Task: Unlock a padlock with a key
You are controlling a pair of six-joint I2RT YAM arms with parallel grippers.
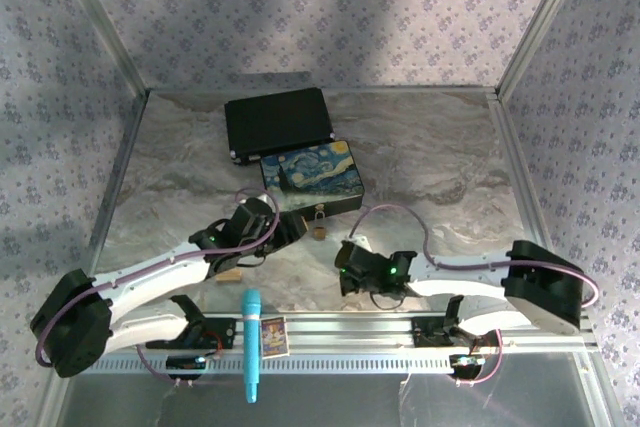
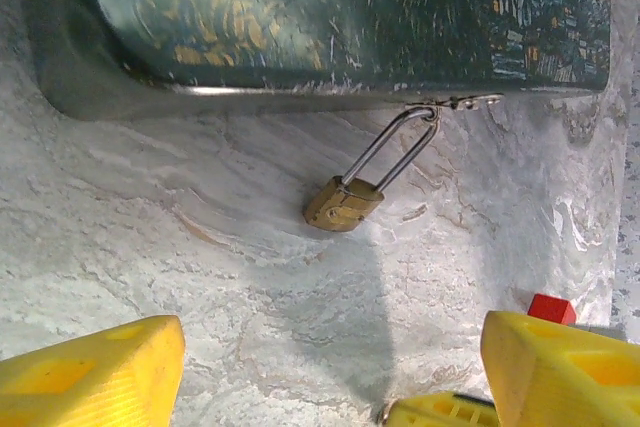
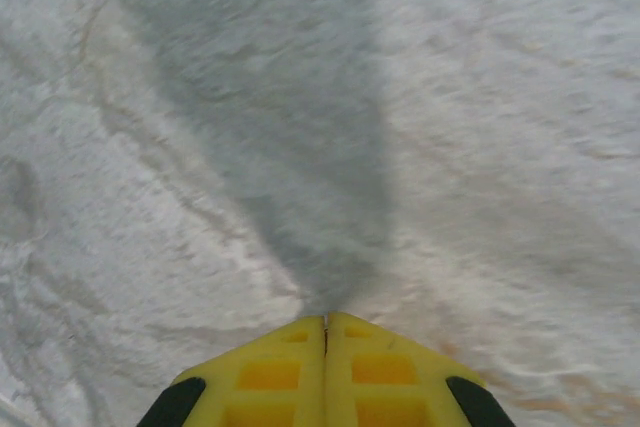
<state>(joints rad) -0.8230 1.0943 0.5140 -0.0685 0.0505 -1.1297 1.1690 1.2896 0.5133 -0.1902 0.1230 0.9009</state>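
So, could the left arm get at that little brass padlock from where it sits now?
Probably yes: the left gripper is open and faces the padlock, with just tabletop between them. Its shackle is hooked to the painted box.

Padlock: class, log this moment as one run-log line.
padlock: hooked on painted box, lying on table | left hand: open, facing padlock | right hand: shut, over table

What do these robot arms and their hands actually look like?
The left arm and right arm are white shells between bulky black joints, each trailed by a looping purple cable. The left hand and right hand have chunky yellow fingers moulded with square pockets.
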